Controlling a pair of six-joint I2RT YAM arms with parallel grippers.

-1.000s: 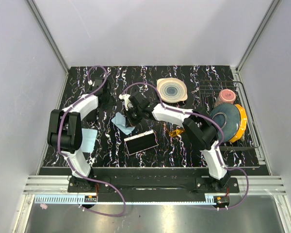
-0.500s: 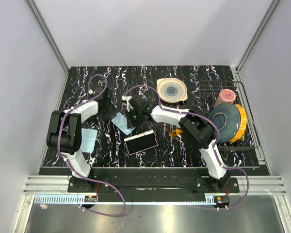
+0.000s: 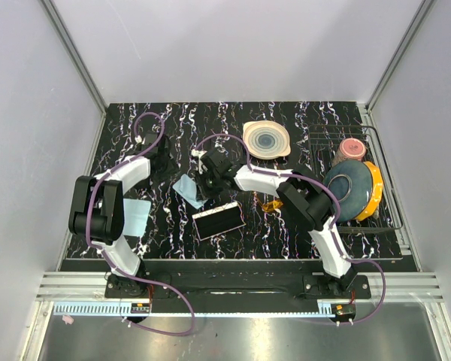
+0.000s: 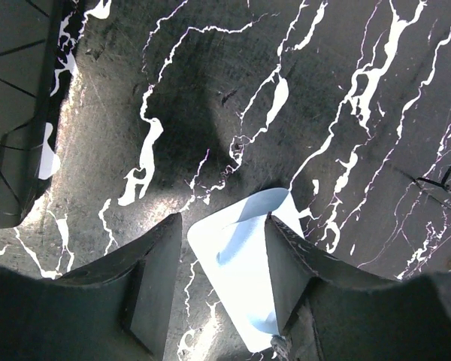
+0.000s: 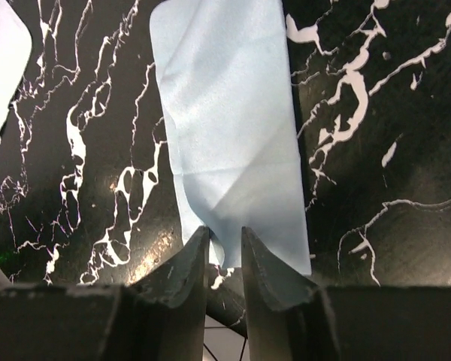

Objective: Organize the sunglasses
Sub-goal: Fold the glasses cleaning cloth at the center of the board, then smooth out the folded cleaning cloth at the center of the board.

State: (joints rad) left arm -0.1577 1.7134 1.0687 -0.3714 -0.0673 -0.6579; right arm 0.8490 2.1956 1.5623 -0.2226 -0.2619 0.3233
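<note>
**Both jaws parted; sunglasses lie apart by the right arm**

The sunglasses (image 3: 273, 204) lie on the table (image 3: 286, 120), right of the case (image 3: 218, 219) and just beside the right arm's elbow, which hides part of them. Neither gripper is near them.

The right gripper (image 5: 224, 233) is out over the middle of the table, at the near edge of a pale blue cloth (image 5: 225, 113). Its fingers (image 5: 192, 259) stand a narrow gap apart. The cloth lies flat on the table and shows through that gap, so the jaws look released, with nothing pinched. In the top view the same gripper (image 3: 204, 179) sits at the cloth (image 3: 186, 188), just behind the case.

The left gripper (image 4: 224, 226) is further left and back, with its jaws spread well apart and holding nothing. A pale thing with a rounded corner (image 4: 237, 263) lies on the table between its fingers (image 4: 154, 278). Its edges run behind them, and whether it is a sheet or a box the wrist view does not settle. From above, this gripper (image 3: 159, 154) is left of the cloth.

A second blue sheet (image 3: 135, 218) lies by the left arm's elbow. A ringed plate (image 3: 267, 139) sits at the back, and a rack (image 3: 387, 180) with dishes stands on the right.
</note>
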